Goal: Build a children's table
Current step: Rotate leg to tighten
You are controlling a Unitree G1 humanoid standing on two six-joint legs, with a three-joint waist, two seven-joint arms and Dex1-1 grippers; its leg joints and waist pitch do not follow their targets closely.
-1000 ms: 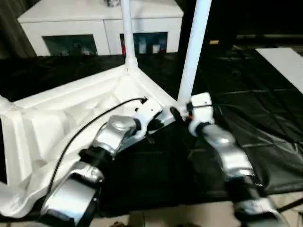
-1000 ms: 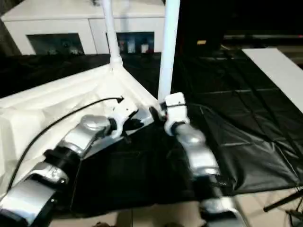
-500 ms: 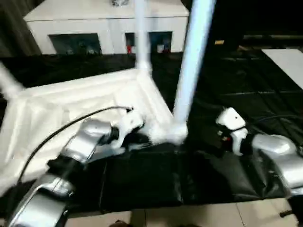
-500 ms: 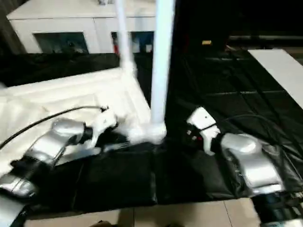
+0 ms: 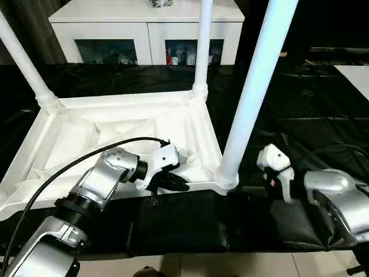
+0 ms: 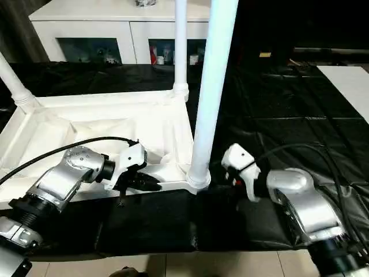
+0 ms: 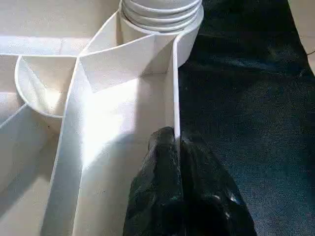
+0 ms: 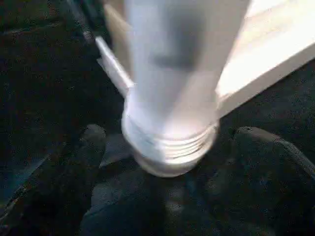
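Children's table top [image 5: 115,135] lies upside down on the black work table [image 5: 300,98], ribs up, three legs standing in its corner sockets. The left claw [image 5: 173,183] is pinched shut on the thin near rim wall of the top, at about 9 o'clock from the near-right leg [image 5: 253,92]; in the left wrist view its fingers [image 7: 167,196] close on either side of that wall, just short of the socket. The right claw [image 6: 228,173] stands wide open at 3 o'clock of that same leg, holding nothing; in the right wrist view its fingers [image 8: 78,162] flank the ribbed foot of the leg without touching. Further legs rise at the far-right corner [image 5: 202,46] and the far-left corner [image 5: 23,57]. A white cabinet [image 5: 144,26] stands at 12 o'clock.
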